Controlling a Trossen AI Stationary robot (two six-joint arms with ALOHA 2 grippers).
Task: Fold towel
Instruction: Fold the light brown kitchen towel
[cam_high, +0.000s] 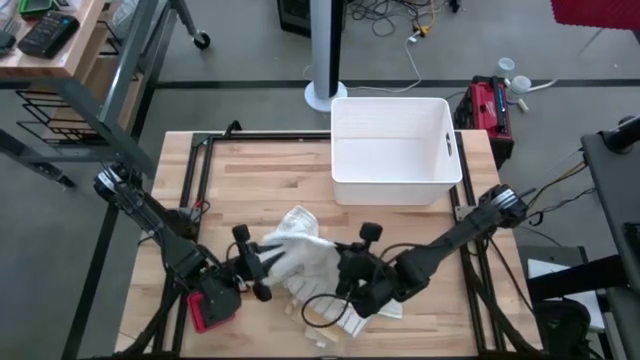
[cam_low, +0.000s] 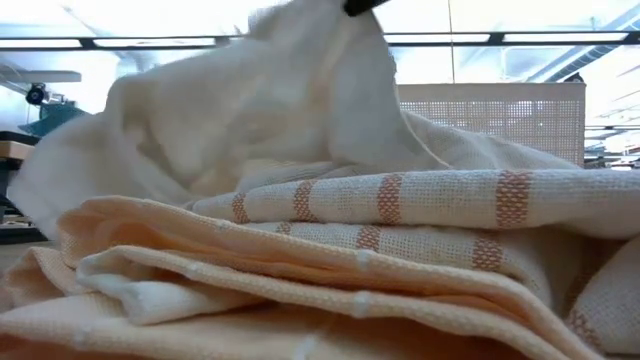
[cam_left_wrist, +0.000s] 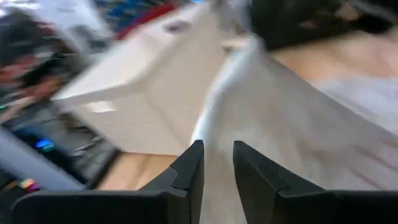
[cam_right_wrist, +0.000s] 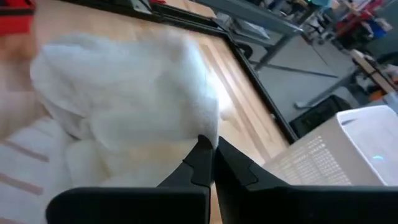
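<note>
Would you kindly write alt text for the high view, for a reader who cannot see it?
Two dark arms meet over a crumpled white towel on a wooden table, the left pincer and right pincer at its sides. A white bin stands behind it.

table: pale wooden top (cam_high: 270, 165) with a black frame along its edges.
bin: white rectangular tub (cam_high: 397, 150) at the table's far side, right of centre, open upward.
red case: red and black box (cam_high: 488, 108) on the floor just beyond the table's far right corner.
pole: white post on a round base (cam_high: 326, 60) behind the bin.
cables: loose on the grey floor (cam_high: 400, 20).
shelf: wooden top with dark devices (cam_high: 45, 35), far left.
</note>
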